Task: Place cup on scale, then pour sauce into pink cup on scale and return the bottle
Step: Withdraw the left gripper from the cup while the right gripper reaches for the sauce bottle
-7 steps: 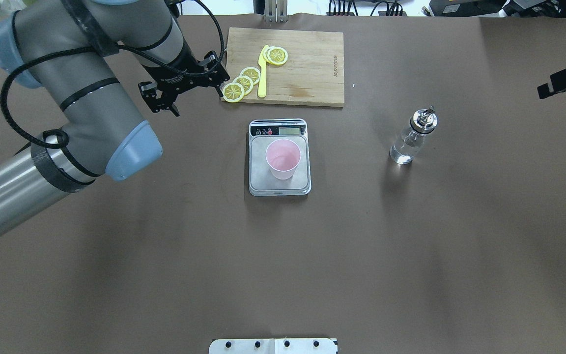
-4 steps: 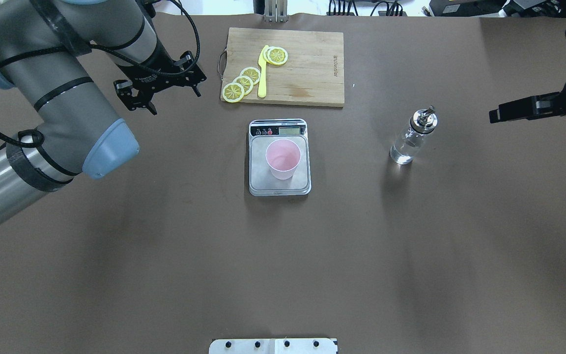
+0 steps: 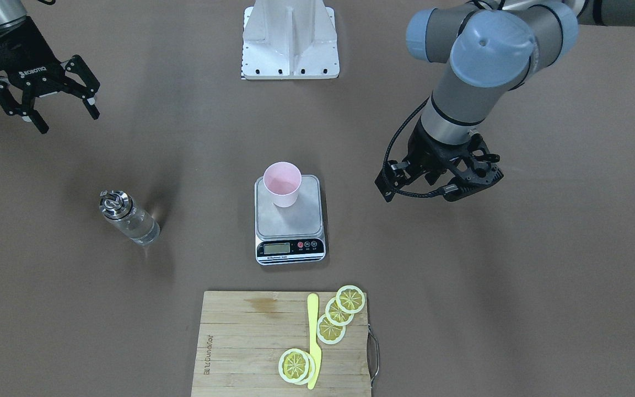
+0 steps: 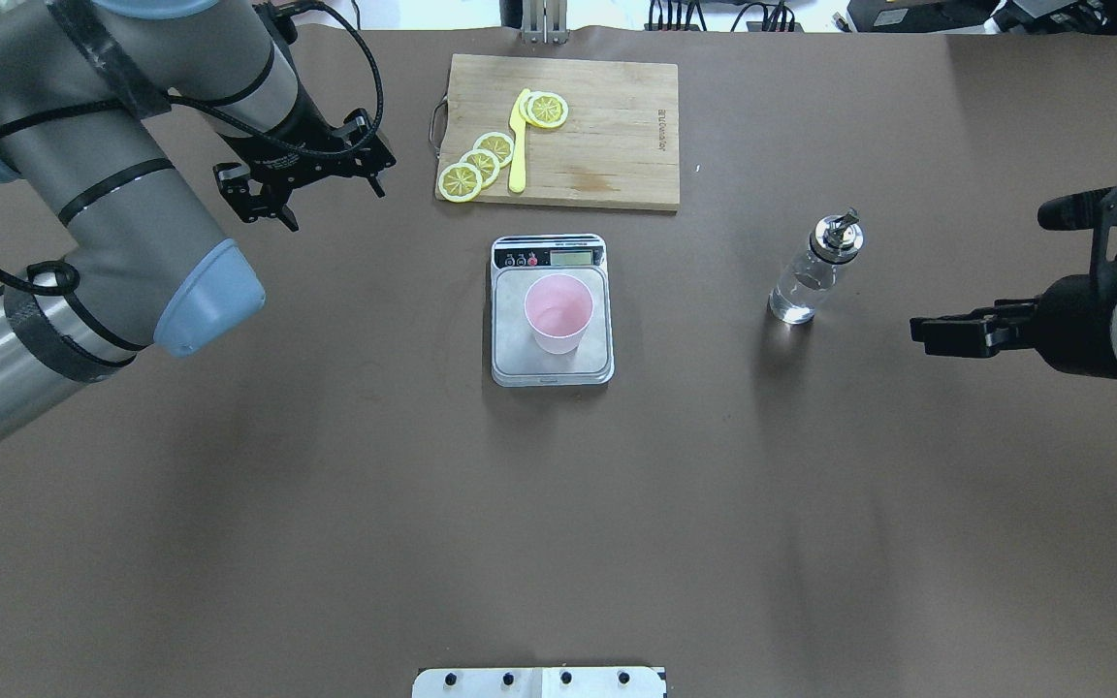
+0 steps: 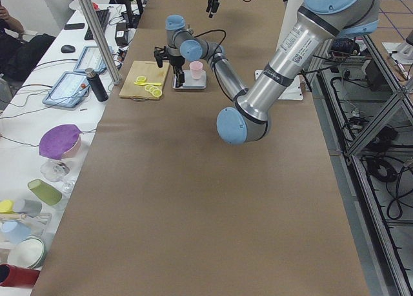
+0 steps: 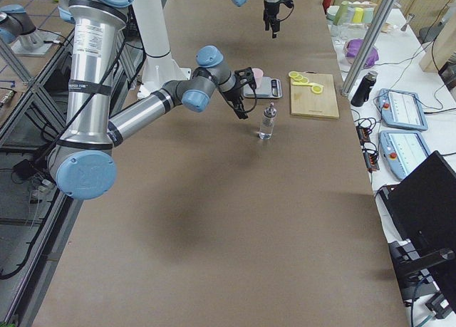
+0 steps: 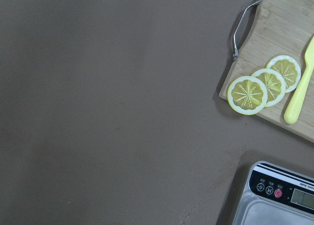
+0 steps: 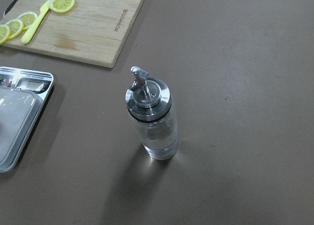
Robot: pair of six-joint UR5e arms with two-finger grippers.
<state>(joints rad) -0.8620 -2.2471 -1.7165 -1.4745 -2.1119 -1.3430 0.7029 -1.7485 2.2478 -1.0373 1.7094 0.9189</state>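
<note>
Bottle (image 8: 159,132) stood ahead of our right gripper (image 3: 69,122) (fingers spread wide); we judged a level, mid-body grasp below the cap (image 8: 147,95) safest.

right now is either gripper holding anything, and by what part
Nothing is held. The left gripper and the right gripper are both open and empty; the bottle stands alone, untouched.

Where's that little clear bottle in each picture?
Front-facing: bottle left of the scale.
Overhead: bottle right of the scale.
Exterior left: cannot make it out.
Exterior right: bottle just below the scale.
Left wrist: not in it.
Right wrist: bottle at centre.
Landmark: the scale, in all six.
</note>
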